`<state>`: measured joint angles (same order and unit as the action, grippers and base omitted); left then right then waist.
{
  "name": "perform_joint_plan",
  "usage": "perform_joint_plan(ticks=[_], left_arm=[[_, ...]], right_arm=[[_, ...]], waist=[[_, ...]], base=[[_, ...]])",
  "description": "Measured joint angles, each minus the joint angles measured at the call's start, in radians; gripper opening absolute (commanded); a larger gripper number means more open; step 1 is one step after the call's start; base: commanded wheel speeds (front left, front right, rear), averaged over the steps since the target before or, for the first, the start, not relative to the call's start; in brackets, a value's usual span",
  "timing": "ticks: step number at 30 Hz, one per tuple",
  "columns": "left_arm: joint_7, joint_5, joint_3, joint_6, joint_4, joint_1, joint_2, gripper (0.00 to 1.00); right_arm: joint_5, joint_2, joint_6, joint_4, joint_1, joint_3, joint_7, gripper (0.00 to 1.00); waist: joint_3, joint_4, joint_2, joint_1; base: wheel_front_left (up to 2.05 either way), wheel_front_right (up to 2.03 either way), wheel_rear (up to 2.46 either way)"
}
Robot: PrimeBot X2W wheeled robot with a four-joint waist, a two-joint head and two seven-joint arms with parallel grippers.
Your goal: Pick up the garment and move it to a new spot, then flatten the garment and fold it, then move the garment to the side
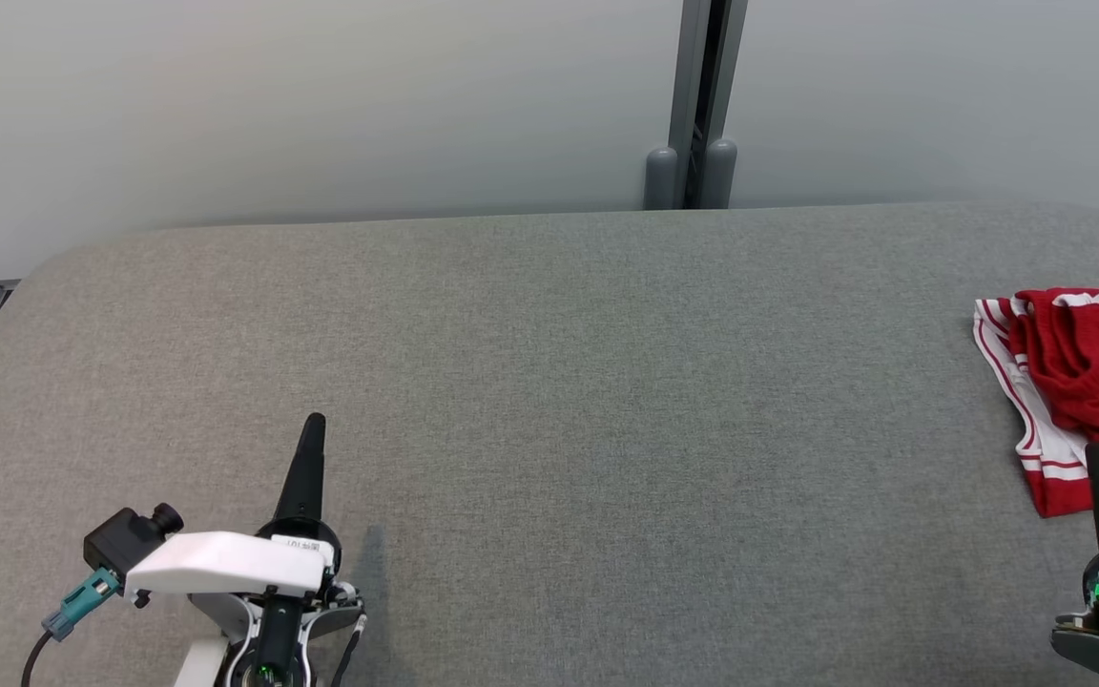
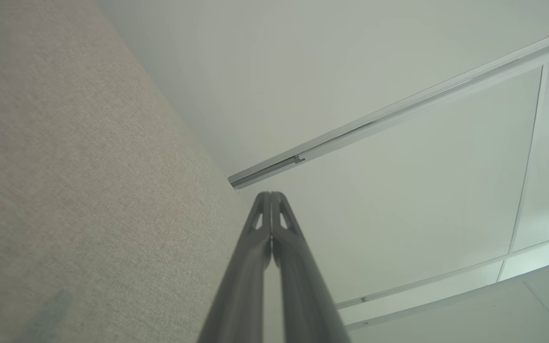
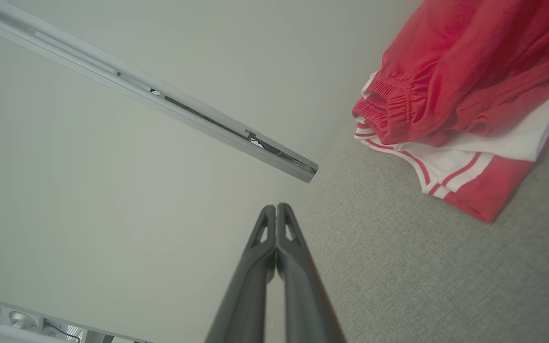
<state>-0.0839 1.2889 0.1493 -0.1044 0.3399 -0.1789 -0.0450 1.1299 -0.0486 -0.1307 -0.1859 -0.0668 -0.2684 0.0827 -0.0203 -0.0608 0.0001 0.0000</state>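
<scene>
Though a small white label [image 1: 307, 546] sits on the left gripper's [image 1: 315, 422] body, its writing is too small to read. At the near left of the grey table [image 1: 549, 382] that gripper points away, jaws clenched on nothing. At the near right the right gripper [image 1: 1096, 454] is clenched and empty too. The garment [image 1: 1088, 367], red with white panels, red stripes and a gathered elastic waistband, lies folded at the table's right edge, just beyond the right gripper's tip and well apart from the left one. Farther off stands a pale wall with a grey post [image 1: 699, 105].
</scene>
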Motion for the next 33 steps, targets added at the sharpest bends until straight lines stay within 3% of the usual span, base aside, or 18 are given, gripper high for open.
perform_joint_plan(ticks=[33], left_arm=[[0.049, 0.241, 0.010, -0.015, 0.038, -0.057, -0.001, 0.00]], right_arm=[[0.300, 0.000, 0.000, -0.003, 0.010, -0.068, 0.093, 0.00]], waist=[[0.010, 0.036, 0.0000, 0.0000]], base=[[0.00, 0.00, 0.00]])
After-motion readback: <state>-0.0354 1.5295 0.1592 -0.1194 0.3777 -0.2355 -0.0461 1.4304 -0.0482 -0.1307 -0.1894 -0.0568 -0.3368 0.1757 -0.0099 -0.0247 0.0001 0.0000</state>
